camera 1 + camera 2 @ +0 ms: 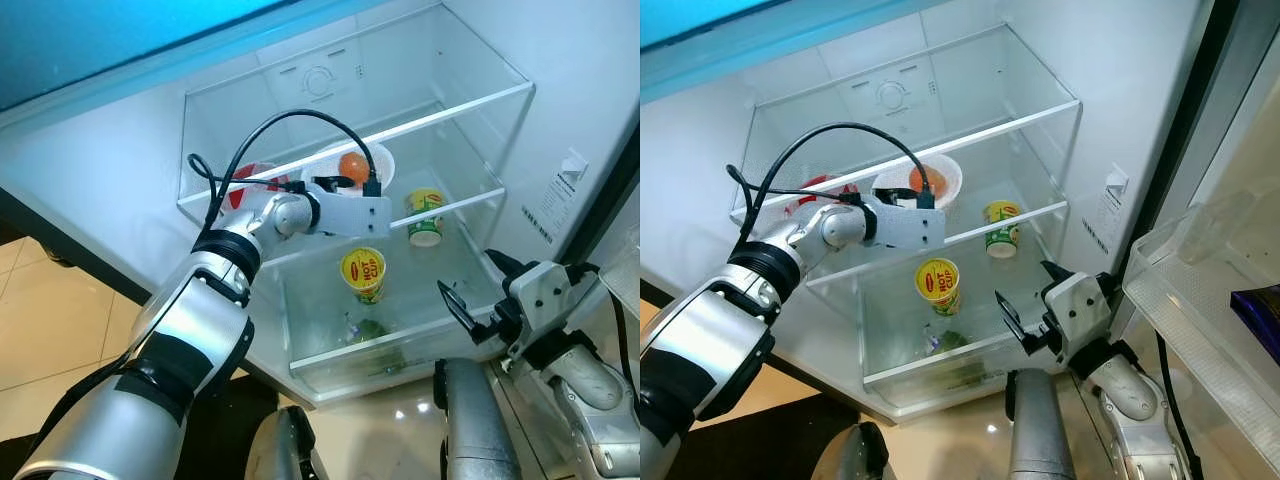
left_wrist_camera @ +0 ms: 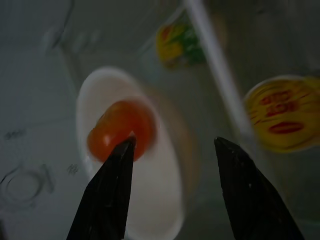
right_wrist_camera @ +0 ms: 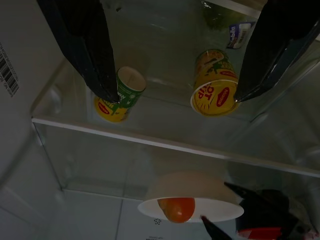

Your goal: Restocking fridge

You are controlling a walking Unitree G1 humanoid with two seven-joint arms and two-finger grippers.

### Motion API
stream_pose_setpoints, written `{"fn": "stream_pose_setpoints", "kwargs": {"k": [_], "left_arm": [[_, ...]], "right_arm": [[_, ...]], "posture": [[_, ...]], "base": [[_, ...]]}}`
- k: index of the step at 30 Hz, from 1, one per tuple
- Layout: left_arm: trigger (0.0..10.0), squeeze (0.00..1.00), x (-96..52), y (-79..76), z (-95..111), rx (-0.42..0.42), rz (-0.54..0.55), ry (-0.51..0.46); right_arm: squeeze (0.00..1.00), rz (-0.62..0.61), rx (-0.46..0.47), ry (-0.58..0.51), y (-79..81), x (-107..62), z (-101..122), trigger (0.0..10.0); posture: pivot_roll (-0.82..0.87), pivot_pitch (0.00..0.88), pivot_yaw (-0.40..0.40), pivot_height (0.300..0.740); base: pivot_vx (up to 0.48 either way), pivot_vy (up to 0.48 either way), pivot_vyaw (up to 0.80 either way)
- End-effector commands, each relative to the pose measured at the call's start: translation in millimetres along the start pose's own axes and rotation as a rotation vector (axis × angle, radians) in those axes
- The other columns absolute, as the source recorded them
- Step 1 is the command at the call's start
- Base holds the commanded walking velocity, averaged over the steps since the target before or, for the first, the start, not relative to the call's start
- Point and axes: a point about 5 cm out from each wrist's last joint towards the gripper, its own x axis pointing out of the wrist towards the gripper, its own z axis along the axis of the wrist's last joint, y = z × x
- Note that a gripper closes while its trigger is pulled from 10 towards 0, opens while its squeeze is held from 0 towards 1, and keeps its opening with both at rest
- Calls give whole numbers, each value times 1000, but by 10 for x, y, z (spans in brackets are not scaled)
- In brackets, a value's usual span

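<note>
Your left claw (image 2: 172,150) is reaching into the open fridge (image 1: 470,60) at the middle glass shelf (image 1: 440,208), fingers spread apart and gripping nothing, and straight ahead of its tips sits a white bowl (image 1: 384,165) with one orange-red round fruit (image 1: 353,165) in it, most likely a tomato or small orange. In the left wrist view the fruit lies just past one fingertip, while the bowl's far rim falls between the two fingers. Judge the bowl as stiff, smooth and breakable: if you need to shift it, take it across the rim with one finger inside and one outside, and close gently, because a glazed wall will slip under hard black fingers. The fruit looks soft-skinned and free to roll, so keep the bowl level. Beyond the claw and to its right on the shelf below stands a green and yellow instant noodle cup (image 1: 426,216); below the claw, on the lower shelf, a second yellow-lidded noodle cup (image 1: 363,272) stands, with a clear bottle (image 1: 366,330) lying near it. These cups are light, thin-walled and easily crushed or tipped, so grip them low on the body, not at the lid. Your right claw (image 1: 472,297) hangs open and empty in front of the lower compartment, near the fridge door.
</note>
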Motion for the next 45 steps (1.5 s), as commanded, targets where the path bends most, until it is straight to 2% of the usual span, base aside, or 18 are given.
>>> {"fn": "stream_pose_setpoints", "kwargs": {"k": [1, 7, 9, 15, 20, 22, 25, 26, 28, 30, 31, 32, 34, 35, 38, 40, 43, 45], "left_arm": [[10000, 0, -2, -174, -5, -35, -133, -54], [10000, 0, -15, -308, 2, -40, -263, -97], [10000, 0, -41, -306, 64, -28, -300, -171], [10000, 0, -77, -263, 109, 3, -296, -226], [10000, 0, -109, -379, 77, -18, -347, -256], [10000, 0, -117, -502, 37, -45, -394, -258], [10000, 0, -143, -954, -63, -114, -551, -257], [10000, 0, -143, -954, -63, -114, -551, -257], [10000, 0, -162, -1261, -97, -167, -616, -261], [10000, 0, -168, -1397, -102, -200, -632, -262], [10000, 0, -146, -1538, -107, -231, -604, -240], [10000, 0, -146, -1538, -107, -231, -604, -240], [10000, 0, -88, -1853, -21, -425, -521, -253], [10000, 0, -88, -1853, -21, -425, -521, -253], [10000, 0, -85, -2205, 81, -654, -402, -253], [10000, 0, -85, -2205, 81, -654, -402, -253], [10000, 0, -119, -2432, 171, -807, -310, -247], [10000, 0, -141, -2492, 194, -845, -266, -244]], "right_arm": [[0, 29, 13, 6, 63, 28, -7, 10000], [0, 34, 13, 5, 66, 50, -9, 10000], [0, 40, 11, -1, 58, 80, 2, 10000], [0, 46, 9, -8, 43, 102, 11, 10000], [0, 50, 4, -10, 18, 127, 8, 10000], [0, 53, 2, -10, 12, 131, 9, 10000], [0, 53, -4, -9, -21, 158, 4, 10000], [0, 53, -4, -9, -21, 158, 4, 10000], [0, 52, -12, -9, -41, 187, 6, 10000], [0, 52, -15, -9, -55, 199, 5, 10000], [0, 52, -18, -10, -70, 214, 6, 10000], [0, 52, -18, -10, -70, 214, 6, 10000], [0, 50, -22, -13, -95, 245, 10, 10000], [0, 50, -22, -13, -95, 245, 10, 10000], [0, 63, -27, -10, -110, 274, 0, 10000], [0, 63, -27, -10, -110, 274, 0, 10000], [0, 69, -30, -8, -142, 315, -14, 10000], [0, 78, -32, -9, -139, 337, -14, 10000]], "posture": [[-297, 196, 219, 550], [-292, 191, 216, 550], [-285, 183, 212, 550], [-281, 172, 210, 550], [-271, 154, 198, 550], [-268, 150, 197, 550], [-257, 137, 186, 550], [-257, 137, 186, 550], [-258, 132, 182, 550], [-246, 120, 176, 550], [-245, 116, 172, 550], [-245, 116, 172, 550], [-242, 107, 159, 550], [-242, 107, 159, 550], [-222, 93, 140, 550], [-222, 93, 140, 550], [-204, 84, 119, 550], [-199, 83, 112, 550]], "base": [[0, 0, 0], [0, 0, 0], [0, 0, 0], [0, 0, 0], [0, 0, 0], [0, 0, 0], [0, 0, 0], [0, 0, 0], [0, 0, 0], [0, 0, 0], [0, 0, 0], [0, 0, 0], [0, 0, 0], [0, 0, 0], [0, 0, 0], [0, 0, 0], [0, 0, 0], [0, 0, 0]]}}
